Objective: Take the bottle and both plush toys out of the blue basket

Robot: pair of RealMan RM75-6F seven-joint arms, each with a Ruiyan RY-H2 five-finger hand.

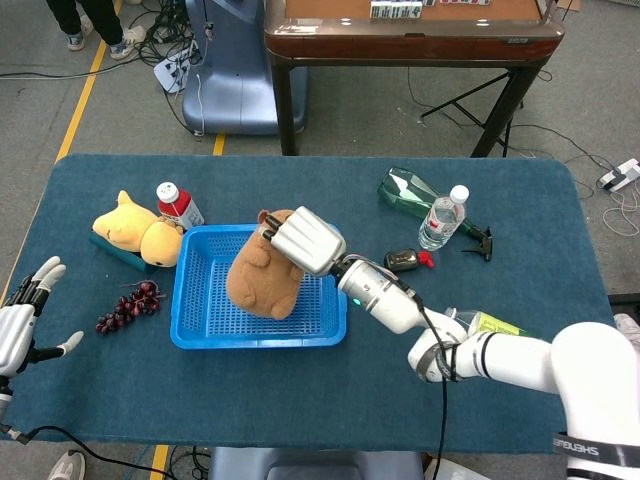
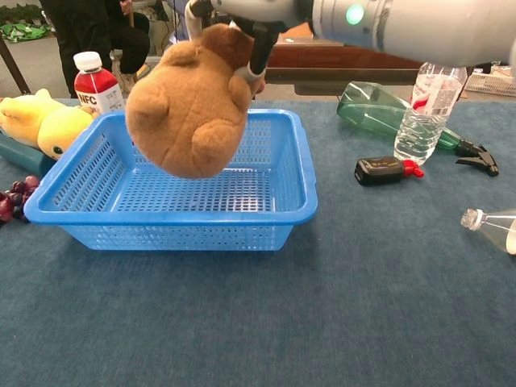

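Note:
My right hand (image 1: 305,240) (image 2: 234,16) grips the brown plush toy (image 1: 258,275) (image 2: 187,109) by its top and holds it in the air above the blue basket (image 1: 190,325) (image 2: 173,218). Nothing else lies in the basket. A yellow plush toy (image 1: 135,231) (image 2: 36,121) lies on the table left of the basket, with a white-capped bottle (image 1: 178,205) (image 2: 97,81) of red drink standing beside it. My left hand (image 1: 22,325) hovers open at the table's left edge, fingers spread.
Dark grapes (image 1: 128,305) lie left of the basket. Right of it are a green spray bottle (image 1: 415,192), an upright clear water bottle (image 1: 442,218) (image 2: 423,113), a small dark bottle with a red cap and a lying bottle (image 1: 480,322) (image 2: 492,226).

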